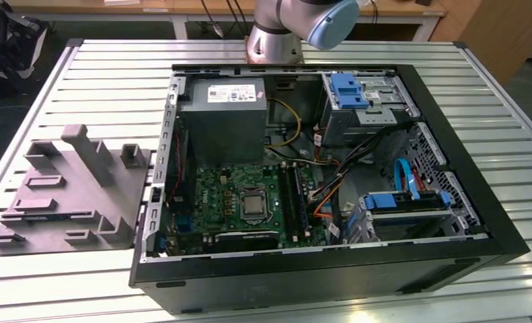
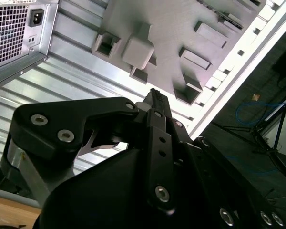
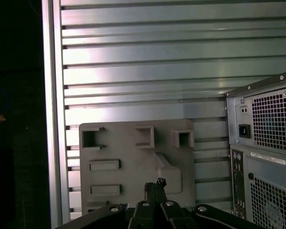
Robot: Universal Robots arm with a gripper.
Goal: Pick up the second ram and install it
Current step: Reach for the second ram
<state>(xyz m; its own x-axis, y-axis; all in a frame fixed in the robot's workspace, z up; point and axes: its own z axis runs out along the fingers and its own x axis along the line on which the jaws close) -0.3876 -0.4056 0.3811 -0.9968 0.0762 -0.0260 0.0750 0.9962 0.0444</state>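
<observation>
Jaws pressed together, holding nothing, the gripper (image 3: 155,183) hangs over a grey parts tray (image 3: 133,157) beside the open computer case (image 1: 337,276); no second ram in its grip, progress unclear.

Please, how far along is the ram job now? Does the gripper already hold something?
Done: this cannot be judged. The motherboard's slots are too dark to tell whether the second ram sits in one.
In hand: nothing. In the first wrist view the gripper hangs shut and empty above the grey fixture tray, beside the computer case.
Left: neither the pick nor the install can be confirmed as done.
</observation>
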